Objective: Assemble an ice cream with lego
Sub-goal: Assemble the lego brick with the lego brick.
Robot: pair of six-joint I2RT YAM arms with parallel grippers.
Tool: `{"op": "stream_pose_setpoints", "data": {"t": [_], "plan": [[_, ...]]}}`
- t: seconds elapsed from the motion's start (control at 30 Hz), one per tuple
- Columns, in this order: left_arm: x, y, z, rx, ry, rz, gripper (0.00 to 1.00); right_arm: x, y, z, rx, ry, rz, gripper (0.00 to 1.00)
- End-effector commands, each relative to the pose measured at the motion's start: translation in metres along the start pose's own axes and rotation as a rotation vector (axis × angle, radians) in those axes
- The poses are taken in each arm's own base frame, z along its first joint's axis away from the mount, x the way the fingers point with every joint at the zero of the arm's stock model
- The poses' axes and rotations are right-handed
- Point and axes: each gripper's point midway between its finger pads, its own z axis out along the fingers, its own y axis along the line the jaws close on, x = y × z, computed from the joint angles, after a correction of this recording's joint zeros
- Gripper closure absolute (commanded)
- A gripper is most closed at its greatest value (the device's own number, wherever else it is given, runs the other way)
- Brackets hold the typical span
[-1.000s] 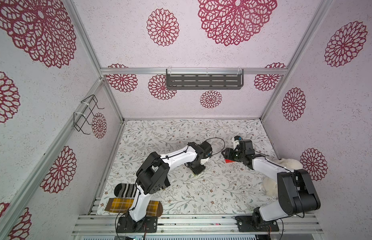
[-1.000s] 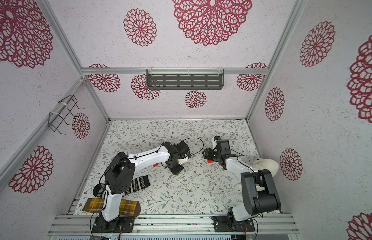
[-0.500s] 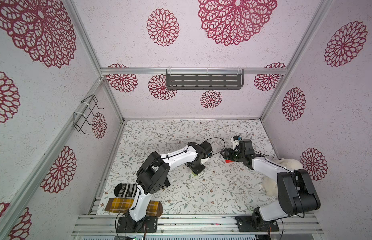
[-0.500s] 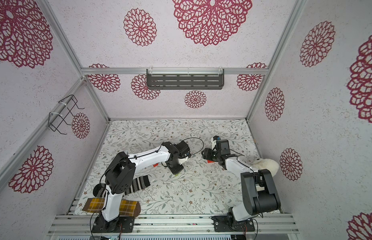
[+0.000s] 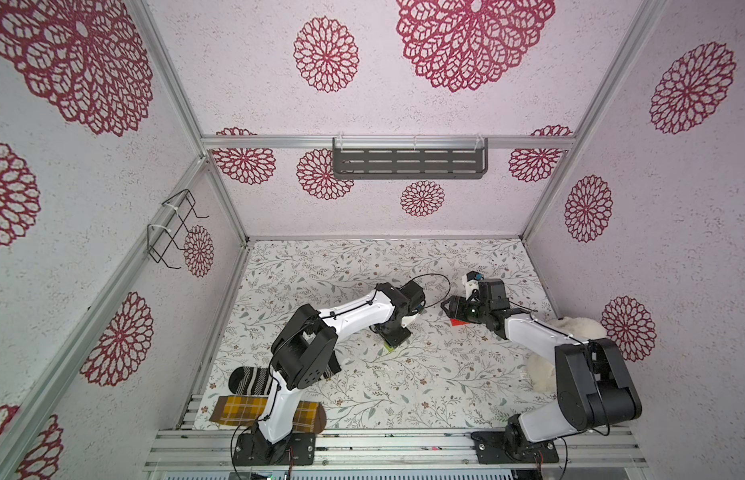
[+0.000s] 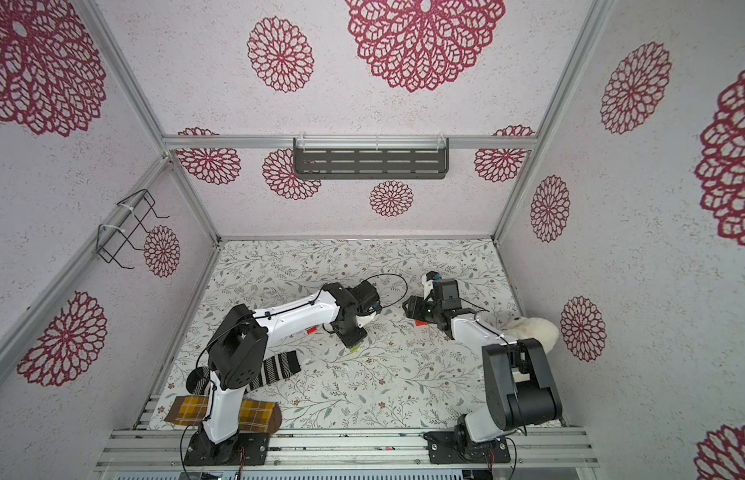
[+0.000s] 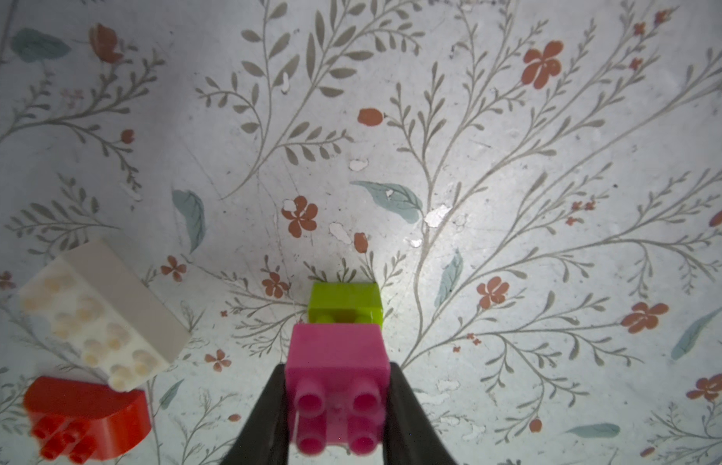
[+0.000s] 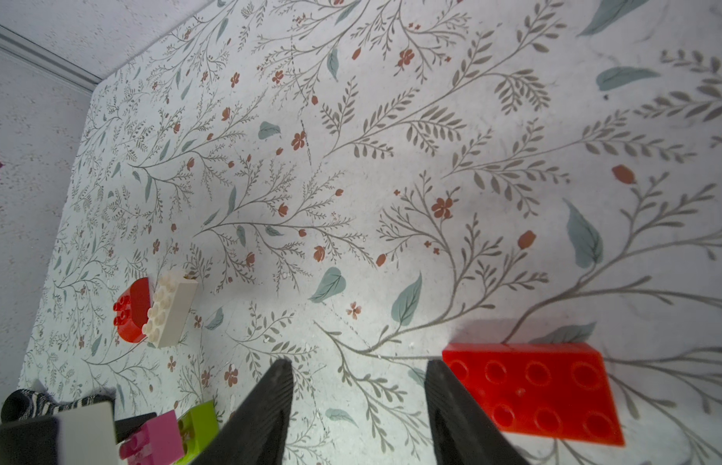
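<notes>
My left gripper [image 7: 337, 402] is shut on the pink brick [image 7: 337, 362], whose studs face the wrist camera. The brick's far end rests on the lime green brick [image 7: 345, 300], which sits on the mat with its studs still showing between the two. In both top views this gripper [image 5: 393, 338] points down at mid-table. The cream-white brick [image 7: 101, 310] leans on a rounded red brick [image 7: 85, 414] nearby. My right gripper [image 8: 357, 370] is open and empty. A red oblong brick [image 8: 532, 398] lies with its studs up just outside one of its fingers [image 8: 452, 410]. No assembled ice cream shows.
A striped sock [image 5: 250, 380] and a plaid sock [image 5: 238, 409] lie by the left arm's base. A white plush [image 5: 578, 328] sits against the right wall. A grey shelf [image 5: 408, 164] hangs on the back wall and a wire rack [image 5: 171, 228] on the left wall.
The right gripper has edged slightly to the left. The left gripper holds its place on the pink brick.
</notes>
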Motion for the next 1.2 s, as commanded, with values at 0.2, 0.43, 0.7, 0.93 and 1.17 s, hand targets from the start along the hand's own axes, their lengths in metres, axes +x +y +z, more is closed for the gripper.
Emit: {"op": "stream_pose_setpoints", "data": {"t": [0.2, 0.43, 0.7, 0.93, 1.17], "plan": [[0.001, -0.003, -0.009, 0.029, -0.021, -0.019, 1.00, -0.005, 0.007, 0.000, -0.031, -0.011, 0.005, 0.44], [0.007, -0.003, -0.003, 0.040, -0.001, -0.027, 1.00, -0.004, 0.007, 0.001, -0.033, -0.008, 0.003, 0.44], [0.006, 0.001, 0.000, 0.031, -0.004, -0.033, 1.00, -0.004, 0.007, 0.001, -0.035, -0.005, 0.003, 0.44], [0.005, 0.001, 0.004, 0.033, 0.003, -0.033, 1.00, -0.004, 0.008, 0.002, -0.039, -0.002, 0.004, 0.44], [0.006, -0.001, 0.010, 0.046, 0.015, -0.036, 1.00, -0.004, 0.008, 0.002, -0.039, -0.003, 0.003, 0.44]]}}
